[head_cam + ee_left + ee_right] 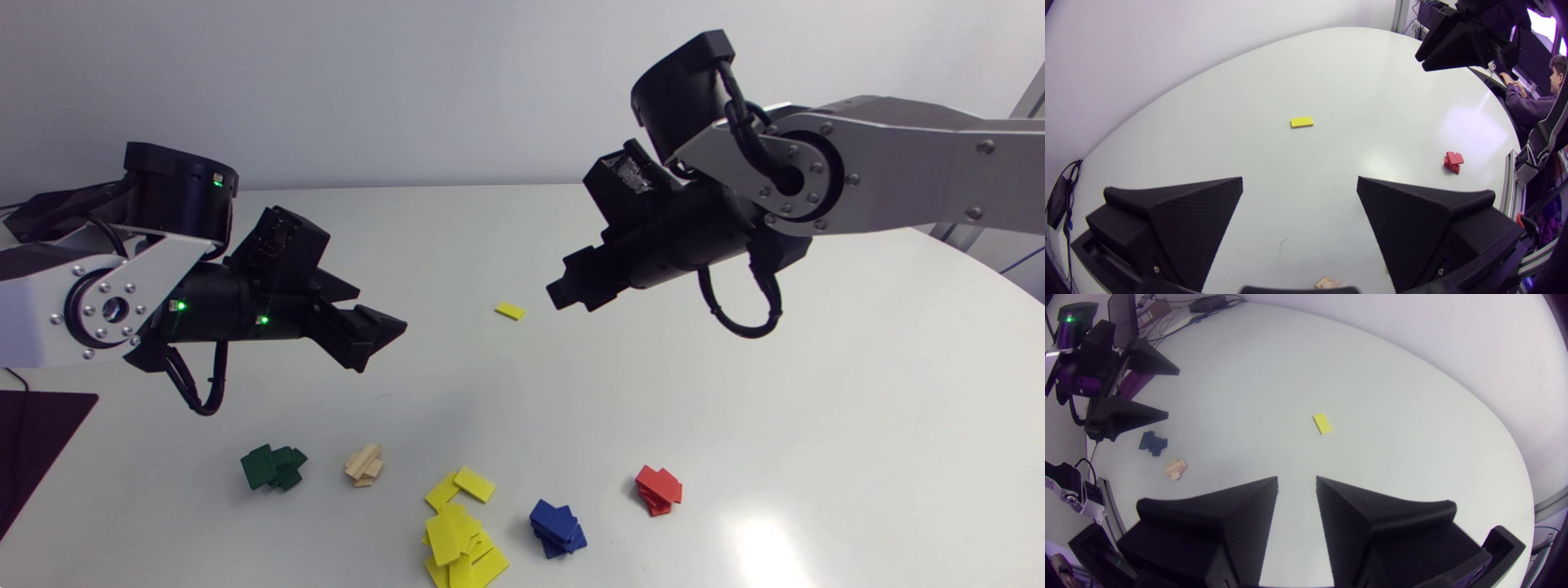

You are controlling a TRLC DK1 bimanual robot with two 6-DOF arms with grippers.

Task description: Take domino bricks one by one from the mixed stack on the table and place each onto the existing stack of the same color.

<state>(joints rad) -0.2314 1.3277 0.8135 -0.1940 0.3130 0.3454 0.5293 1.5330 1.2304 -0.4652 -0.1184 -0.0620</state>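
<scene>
progress: judged nearly done, 1 yellow brick (510,311) left at desk (735,408) ctr | yellow stack (460,531) seen at its 6 o'clock | L gripper (371,335) fingers (1196,220) spread, empty | R gripper (571,290) fingers (1241,522) narrowly apart, empty

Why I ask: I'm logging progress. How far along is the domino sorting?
Looks nearly done: green stack, pale wooden stack, blue stack, red stack and sprawling yellow pile sit sorted. In hand: nothing; left gripper and right gripper open, empty. Left: one flat yellow domino brick alone mid-table.
</scene>
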